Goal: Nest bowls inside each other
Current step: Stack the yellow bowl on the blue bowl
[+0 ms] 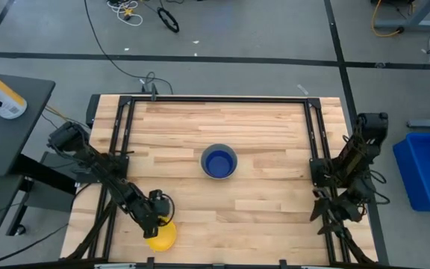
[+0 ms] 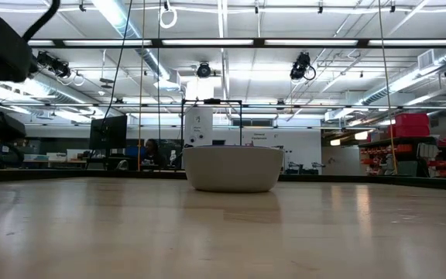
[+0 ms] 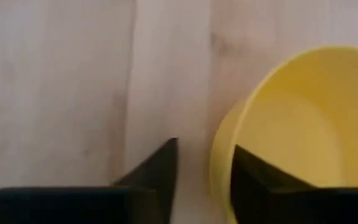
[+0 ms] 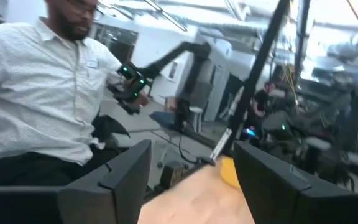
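A yellow bowl (image 1: pixel 163 237) stands on its base near the table's front edge, on the left. My left gripper (image 3: pixel 204 149) reaches down at its rim, open, with one finger inside the bowl and one outside. At the table's middle a grey bowl (image 2: pixel 233 168) stands with a dark blue bowl (image 1: pixel 219 162) nested in it. My right gripper (image 4: pixel 191 149) waits open at the table's right edge, pointing out level into the room, with nothing between its fingers. My left gripper straddles the yellow bowl's rim (image 3: pixel 221 163) from above, slanting down. One finger (image 3: pixel 253 180) is inside the bowl, close to its wall, and the other (image 3: pixel 160 171) stands outside with a gap to the wall. Whether the inner finger touches, I cannot tell. The bowl rests on the table.
Black frame rails (image 1: pixel 118 149) run along the table's left, right and far sides. Bare wood lies between the yellow bowl and the middle stack. A person in a white shirt (image 4: pixel 36 93) sits beyond the table. A blue bin (image 1: pixel 428 170) stands on the floor at the right.
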